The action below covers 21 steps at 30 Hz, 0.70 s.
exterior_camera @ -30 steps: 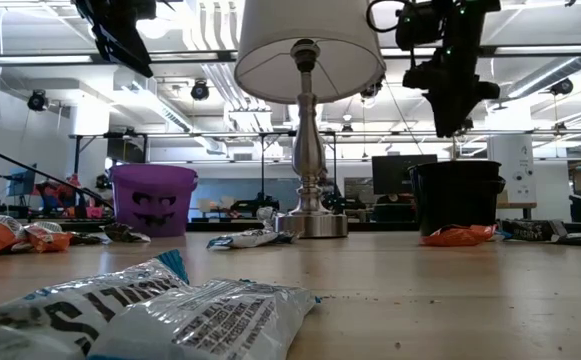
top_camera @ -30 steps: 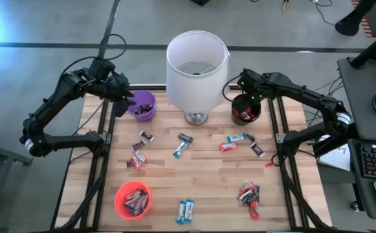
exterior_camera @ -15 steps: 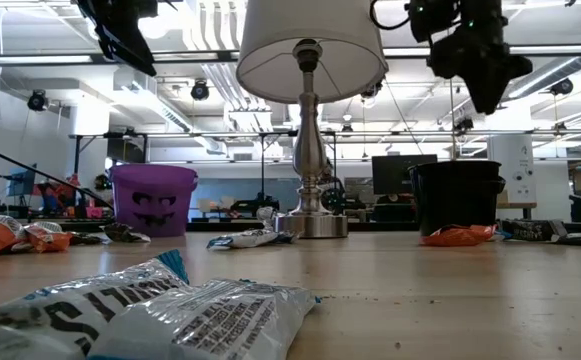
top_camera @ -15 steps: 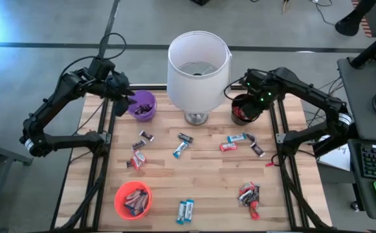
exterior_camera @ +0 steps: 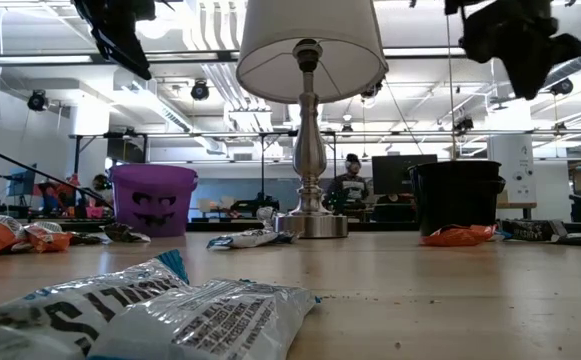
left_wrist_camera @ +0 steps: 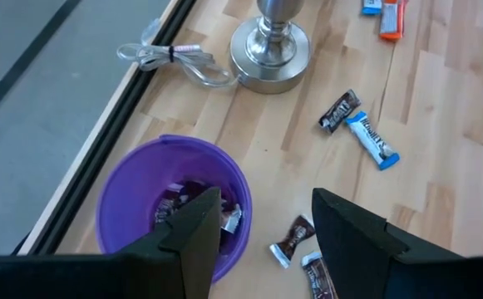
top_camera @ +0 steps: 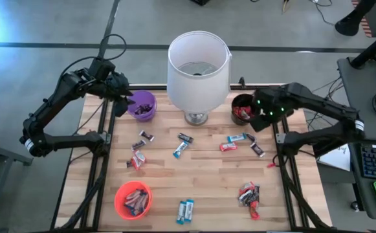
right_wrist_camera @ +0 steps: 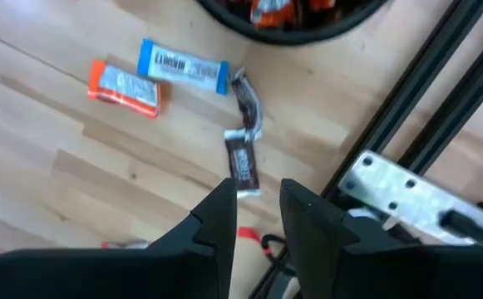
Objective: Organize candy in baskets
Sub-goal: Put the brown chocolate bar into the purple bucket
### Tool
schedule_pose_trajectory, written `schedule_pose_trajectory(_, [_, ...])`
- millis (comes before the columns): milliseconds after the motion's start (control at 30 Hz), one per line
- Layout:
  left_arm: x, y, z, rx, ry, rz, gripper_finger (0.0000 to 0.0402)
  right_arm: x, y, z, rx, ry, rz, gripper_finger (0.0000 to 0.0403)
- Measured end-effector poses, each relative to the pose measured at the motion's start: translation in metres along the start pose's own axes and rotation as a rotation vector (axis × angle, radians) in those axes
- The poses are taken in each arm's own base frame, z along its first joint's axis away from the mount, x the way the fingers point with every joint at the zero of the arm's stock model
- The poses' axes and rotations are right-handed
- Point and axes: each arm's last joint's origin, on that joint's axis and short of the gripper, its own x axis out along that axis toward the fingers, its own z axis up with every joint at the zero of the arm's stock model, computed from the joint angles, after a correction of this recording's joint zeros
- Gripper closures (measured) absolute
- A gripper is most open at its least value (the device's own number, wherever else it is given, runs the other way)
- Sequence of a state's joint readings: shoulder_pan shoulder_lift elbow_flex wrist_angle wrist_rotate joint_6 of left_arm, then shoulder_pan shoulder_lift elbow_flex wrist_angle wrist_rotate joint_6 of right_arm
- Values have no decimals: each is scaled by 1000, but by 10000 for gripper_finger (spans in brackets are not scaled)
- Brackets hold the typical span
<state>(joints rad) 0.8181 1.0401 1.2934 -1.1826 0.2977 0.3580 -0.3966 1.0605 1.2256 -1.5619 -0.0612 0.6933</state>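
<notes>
The wooden table (top_camera: pixel 200 171) lies under both my arms, with the white lamp (top_camera: pixel 198 65) standing at its far middle, between my two grippers. My left gripper (left_wrist_camera: pixel 262 224) hangs above the purple basket (left_wrist_camera: pixel 133 187); its fingers (left_wrist_camera: pixel 195 228) stand apart with nothing between them, and the basket's rim sits right below the left one, dark candy (left_wrist_camera: pixel 183 203) piled inside. Beyond these fingers lie a brown bar (left_wrist_camera: pixel 339 110) and a blue-and-white bar (left_wrist_camera: pixel 372 139), close together, with another brown bar (left_wrist_camera: pixel 291 239) just past the basket wall.

My right gripper (right_wrist_camera: pixel 253 220) hovers beside the black basket (top_camera: pixel 243 109), off its outer edge; its fingers (right_wrist_camera: pixel 216 224) are a narrow gap apart and hold nothing. The basket, red wrappers inside, is just ahead of them. Under them lie a dark brown bar (right_wrist_camera: pixel 243 166) and a twisted dark wrapper (right_wrist_camera: pixel 247 100), and further to the side a blue-and-white bar (right_wrist_camera: pixel 183 66) next to an orange-red bar (right_wrist_camera: pixel 125 85).

The orange-red basket (top_camera: pixel 133 199) sits at the near left corner, well apart from both grippers, filled with candy. More candy is scattered between: a blue pair (top_camera: pixel 185 211) at the near edge and a red heap (top_camera: pixel 249 194) near right.
</notes>
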Motion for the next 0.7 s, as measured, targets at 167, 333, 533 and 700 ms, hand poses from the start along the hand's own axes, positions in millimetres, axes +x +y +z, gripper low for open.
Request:
schedule_pose_trajectory(167, [0,0,0,12,-1,0,230,17,2,-16,20,10,1,312])
schedule_pose_trajectory(333, [0,0,0,26,-6,-3,230,48,3,-26,27,29,-22,308])
schedule_pose_trajectory(533, [0,-1,2,31,-25,-27,230,86,7,-27,22,12,1,313])
schedule_pose_trajectory(700, [0,-1,1,31,-26,-27,230,101,5,-26,44,-6,-15,318])
